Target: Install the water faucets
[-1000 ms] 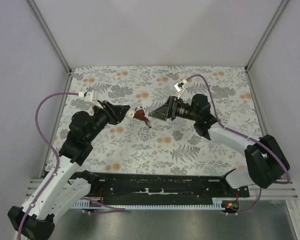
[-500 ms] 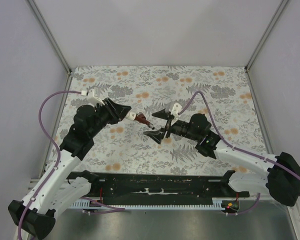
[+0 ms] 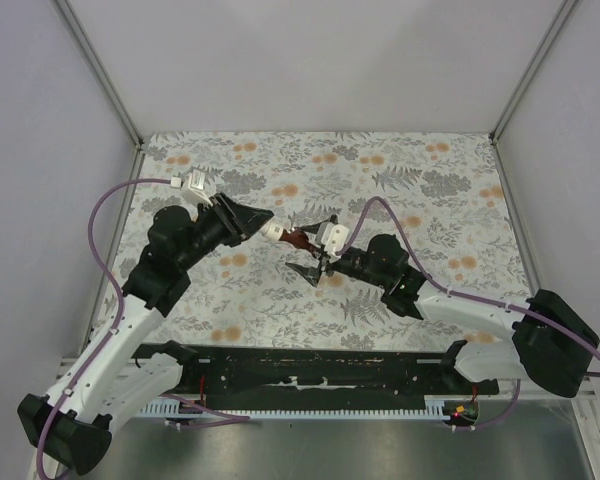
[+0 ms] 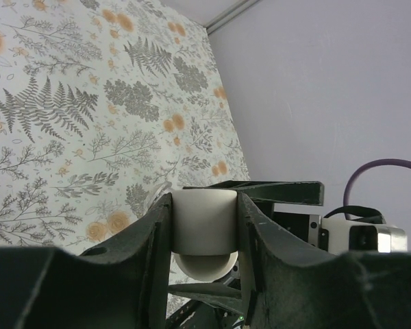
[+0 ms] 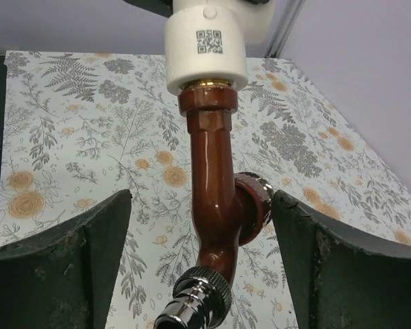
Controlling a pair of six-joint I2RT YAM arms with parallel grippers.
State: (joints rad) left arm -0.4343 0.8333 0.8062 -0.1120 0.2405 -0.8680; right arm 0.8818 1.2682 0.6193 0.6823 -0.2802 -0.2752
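Black fingers (image 5: 55,267) of the right end effector (image 3: 316,246) stand spread wide, one to each side of the dark red-brown water faucet (image 5: 214,199) without touching it, its silvery tip (image 5: 192,312) nearest them. Farther on, the faucet's other end sits in the white pipe fitting (image 5: 206,48), which the left end effector (image 3: 263,226) clamps between its fingers, holding both over the floral table (image 3: 410,190), near its middle.

QR code on white pipe fitting (image 5: 206,48), no readable text
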